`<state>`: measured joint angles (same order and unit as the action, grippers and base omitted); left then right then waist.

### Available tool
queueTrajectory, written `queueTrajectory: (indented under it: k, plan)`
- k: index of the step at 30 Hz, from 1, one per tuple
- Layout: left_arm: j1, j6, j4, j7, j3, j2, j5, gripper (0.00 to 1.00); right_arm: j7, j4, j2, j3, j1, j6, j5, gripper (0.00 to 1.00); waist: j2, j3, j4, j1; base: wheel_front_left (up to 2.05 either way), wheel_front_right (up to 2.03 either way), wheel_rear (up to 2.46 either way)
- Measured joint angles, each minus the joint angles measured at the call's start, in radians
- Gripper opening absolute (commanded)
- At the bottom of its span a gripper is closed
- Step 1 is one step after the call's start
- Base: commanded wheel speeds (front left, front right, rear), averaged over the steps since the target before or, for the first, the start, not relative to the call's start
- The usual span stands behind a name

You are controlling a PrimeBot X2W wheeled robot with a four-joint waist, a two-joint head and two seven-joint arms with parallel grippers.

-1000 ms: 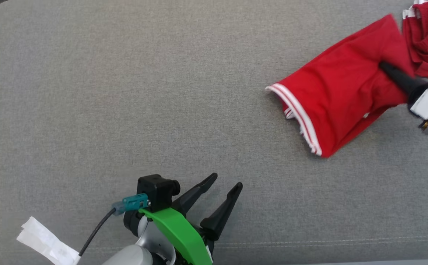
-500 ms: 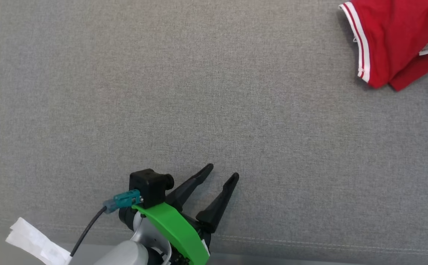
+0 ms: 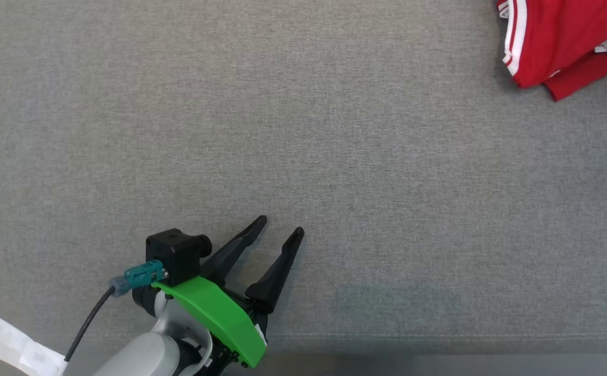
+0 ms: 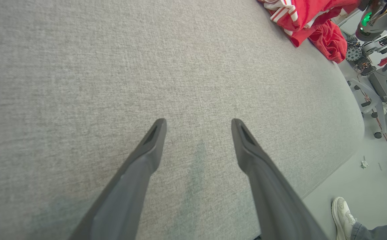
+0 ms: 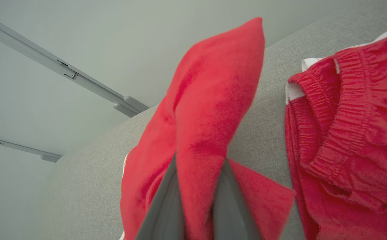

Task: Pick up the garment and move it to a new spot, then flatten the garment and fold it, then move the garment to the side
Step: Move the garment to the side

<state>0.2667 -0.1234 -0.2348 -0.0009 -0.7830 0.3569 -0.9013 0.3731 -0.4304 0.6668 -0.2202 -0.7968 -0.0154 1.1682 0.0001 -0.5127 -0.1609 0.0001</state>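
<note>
Fabric of the red white-trimmed garment (image 5: 213, 83) is pinched in your right gripper (image 5: 198, 173); lift it clear of the grey woven cushion (image 3: 335, 156), left gripper (image 3: 280, 225) open.

Worktop (image 3: 387, 183): grey woven cloth, matt, coarse-ish weave, w/ pale stitched seam (image 3: 439, 337) nr front edge. Garment (image 3: 554, 42): red knit cloth, soft, matt, white stripe trim. Its waistband (image 5: 343, 110) is gathered elastic, ribbed. Left fingers (image 3: 276, 269) & right fingers (image 5: 162, 210): dark plastic, matt, smooth. Green cover (image 3: 214, 313) on left wrist: smooth plastic, slight sheen. Forearm shell (image 3: 136, 360): pale grey, smooth, semi-gloss. Cable (image 3: 86, 324): black, rubbery-looking. White tag (image 3: 6, 347): paper or tape, can't tell which, creased.
</note>
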Motion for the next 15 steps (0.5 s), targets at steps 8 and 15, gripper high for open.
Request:
queueTrajectory:
  k: [8, 15]
  plan:
    - [0.000, 0.000, -0.009, 0.021, 0.005, 0.031, 0.007, 1.00, -0.036, -0.039, -0.008, 0.030, 0.001, -0.006, 0.011, 0.00, 0.0000, -0.020, 0.085, 0.0000, 0.00, 0.00, 0.00]
    - [0.000, 0.000, -0.035, 0.044, 0.004, 0.039, 0.019, 1.00, -0.074, -0.054, 0.019, 0.054, -0.003, -0.010, 0.007, 0.00, 0.0000, -0.050, 0.129, 0.0000, 0.00, 0.00, 0.00]
